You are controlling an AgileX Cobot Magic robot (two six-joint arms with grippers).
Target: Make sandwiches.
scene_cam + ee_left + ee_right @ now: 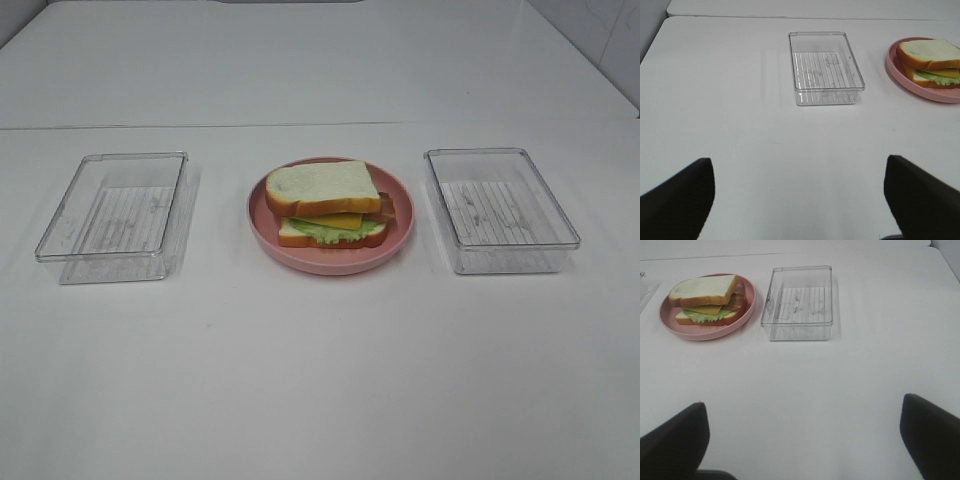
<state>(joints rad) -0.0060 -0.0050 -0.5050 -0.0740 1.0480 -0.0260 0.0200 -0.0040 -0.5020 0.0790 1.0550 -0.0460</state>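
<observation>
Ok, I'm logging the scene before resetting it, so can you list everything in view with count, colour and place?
sandwich: one, white bread with green lettuce, yellow cheese and reddish-brown strips, stacked on the plate
plate: one, pink, centre of the table
left tray: one, clear plastic, nothing in it, left of the plate
right tray: one, clear plastic, nothing in it, right of the plate
table: one, white, under everything
left gripper: one, black, open, holding nothing, over bare table
right gripper: one, black, open, holding nothing, over bare table

table [320, 380]: white | centre: pink plate [300, 250] | left: clear tray [60, 235], well apart | right: clear tray on the right [445, 200], near the plate
</observation>
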